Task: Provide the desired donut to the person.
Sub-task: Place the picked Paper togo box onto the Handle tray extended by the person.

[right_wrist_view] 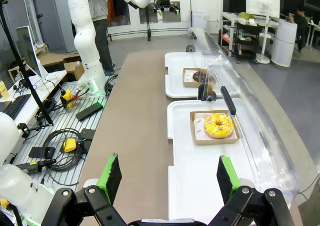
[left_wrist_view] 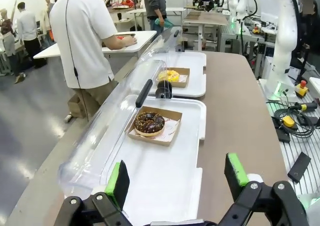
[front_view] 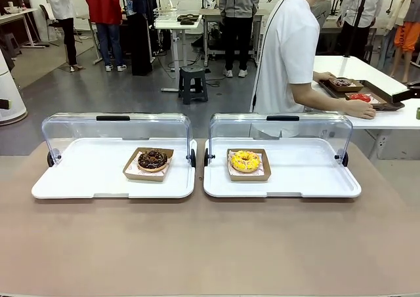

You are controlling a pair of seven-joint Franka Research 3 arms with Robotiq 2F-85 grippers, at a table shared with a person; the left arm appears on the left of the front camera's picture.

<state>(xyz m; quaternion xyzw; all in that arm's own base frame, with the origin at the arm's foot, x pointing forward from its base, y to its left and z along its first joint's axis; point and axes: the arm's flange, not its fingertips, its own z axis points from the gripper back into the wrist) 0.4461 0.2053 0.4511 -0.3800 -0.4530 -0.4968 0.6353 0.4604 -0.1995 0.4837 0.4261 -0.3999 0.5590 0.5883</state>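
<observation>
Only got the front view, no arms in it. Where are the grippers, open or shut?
Observer: Left gripper hangs open above the near end of the left tray.
Operator: And the right one?
Observer: Right gripper is open too, above the right tray, short of the yellow donut.
Operator: Either holding anything?
Observer: No. The chocolate donut sits in its cardboard tray, clear of the left fingers.

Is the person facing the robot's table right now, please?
No, the person is turned away toward a side table, with a hand by the dark brown tray there.
</observation>
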